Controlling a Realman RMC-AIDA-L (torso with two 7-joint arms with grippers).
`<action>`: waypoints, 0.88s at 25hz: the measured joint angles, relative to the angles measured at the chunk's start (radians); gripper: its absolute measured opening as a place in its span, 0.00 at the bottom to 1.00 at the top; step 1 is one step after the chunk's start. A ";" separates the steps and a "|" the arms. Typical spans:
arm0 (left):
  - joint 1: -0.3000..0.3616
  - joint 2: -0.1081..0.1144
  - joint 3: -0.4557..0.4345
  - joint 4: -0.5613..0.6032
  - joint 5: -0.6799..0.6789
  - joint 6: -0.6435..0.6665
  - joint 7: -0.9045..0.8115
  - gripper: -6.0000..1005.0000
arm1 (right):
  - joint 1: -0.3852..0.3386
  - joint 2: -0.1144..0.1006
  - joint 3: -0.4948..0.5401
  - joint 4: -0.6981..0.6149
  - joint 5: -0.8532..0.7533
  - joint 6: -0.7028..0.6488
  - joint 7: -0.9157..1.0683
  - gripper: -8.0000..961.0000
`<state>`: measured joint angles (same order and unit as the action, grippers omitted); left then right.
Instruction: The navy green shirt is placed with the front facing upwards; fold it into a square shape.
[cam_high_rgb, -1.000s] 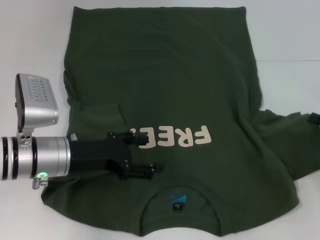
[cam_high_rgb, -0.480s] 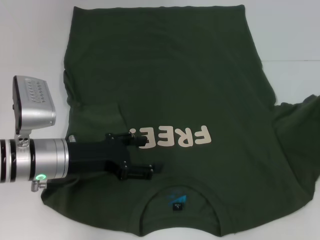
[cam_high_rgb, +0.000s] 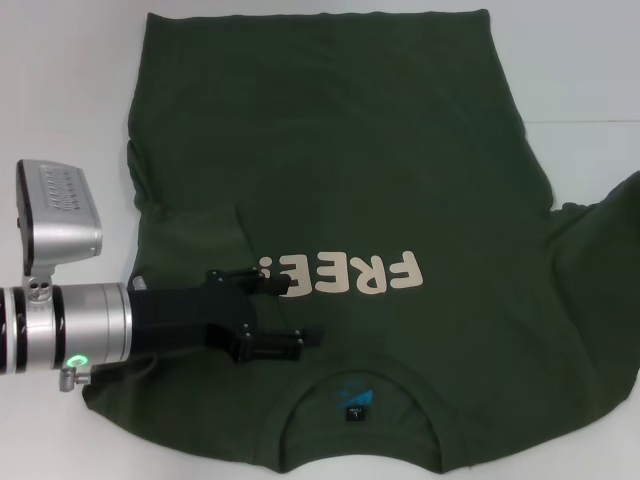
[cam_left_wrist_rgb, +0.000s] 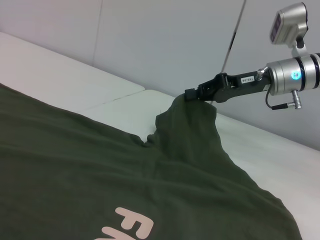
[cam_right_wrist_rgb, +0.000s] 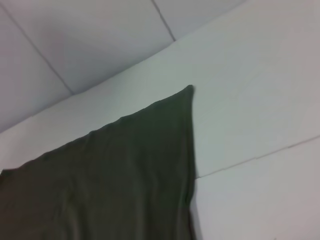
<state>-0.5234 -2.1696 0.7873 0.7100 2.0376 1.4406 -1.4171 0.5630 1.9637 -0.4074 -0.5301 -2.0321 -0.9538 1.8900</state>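
The navy green shirt (cam_high_rgb: 400, 150) lies face up on the white table (cam_high_rgb: 60, 80), collar nearest me. The cream "FREE" lettering (cam_high_rgb: 350, 272) and the neck labels (cam_high_rgb: 355, 400) show. My left gripper (cam_high_rgb: 295, 312) is open and empty, low over the shirt's chest by the left shoulder. My right gripper is out of the head view. In the left wrist view my right gripper (cam_left_wrist_rgb: 192, 94) is shut on the tip of the right sleeve (cam_left_wrist_rgb: 190, 125) and holds it up off the table. The raised sleeve (cam_high_rgb: 600, 240) runs off the head view's right edge.
A seam in the table (cam_high_rgb: 585, 122) runs to the right of the shirt. The right wrist view shows a corner of the shirt (cam_right_wrist_rgb: 186, 95) lying flat on the white table (cam_right_wrist_rgb: 260, 100). Grey wall panels (cam_left_wrist_rgb: 165, 40) stand behind the table.
The right sleeve has been lifted and drawn outward toward the right edge of the head view. My left arm has pulled back slightly to the left, still open.
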 joint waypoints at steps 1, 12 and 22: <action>0.000 0.000 0.000 0.000 -0.001 0.000 0.000 0.88 | 0.002 -0.002 -0.007 0.000 0.000 0.001 -0.001 0.06; -0.004 0.001 0.000 -0.003 -0.002 0.001 -0.004 0.88 | 0.022 -0.007 -0.051 0.000 0.000 -0.063 0.001 0.08; -0.006 0.002 0.000 -0.002 -0.017 -0.001 -0.015 0.88 | 0.123 0.047 -0.236 0.006 0.000 -0.132 0.077 0.10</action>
<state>-0.5293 -2.1676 0.7869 0.7080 2.0210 1.4398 -1.4324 0.6861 2.0107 -0.6435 -0.5238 -2.0326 -1.0860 1.9671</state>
